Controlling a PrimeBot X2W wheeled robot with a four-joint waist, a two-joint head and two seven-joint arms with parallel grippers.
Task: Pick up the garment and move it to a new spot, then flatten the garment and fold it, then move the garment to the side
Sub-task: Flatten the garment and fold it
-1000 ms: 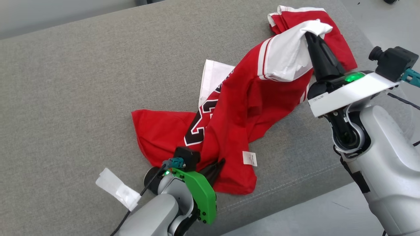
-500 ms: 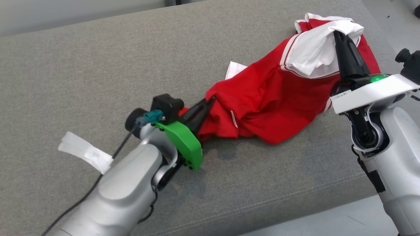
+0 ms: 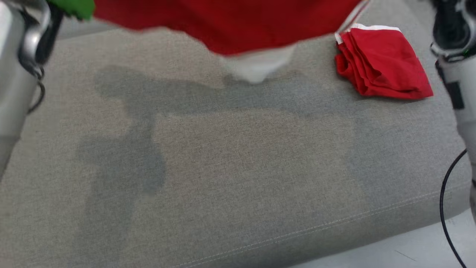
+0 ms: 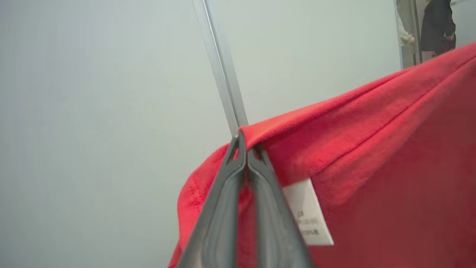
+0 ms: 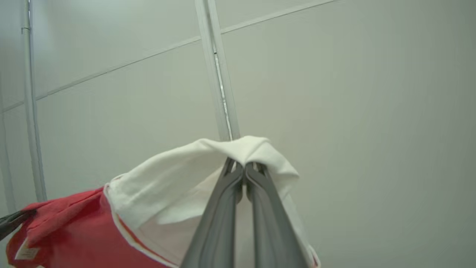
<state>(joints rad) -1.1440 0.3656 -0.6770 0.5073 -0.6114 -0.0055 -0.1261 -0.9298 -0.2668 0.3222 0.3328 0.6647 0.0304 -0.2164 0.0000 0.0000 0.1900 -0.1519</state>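
Note:
The garment, a red jersey with white parts, hangs in the air across the top of the head view, and a white fold droops from it above the grey cushion. In the left wrist view my left gripper is shut on the garment's red hem, close to a white label. In the right wrist view my right gripper is shut on its white sleeve, and the red body hangs to the lower left. My left forearm and right forearm stand at the head view's edges.
A second red cloth, folded, with white trim, lies on the cushion at the back right. The cushion's front seam runs along the bottom right, with pale floor beyond and a black cable hanging there. A person stands far off by the wall.
Both grippers have risen and lifted the garment off the cushion, so it now hangs stretched between them. The head view has shifted too.

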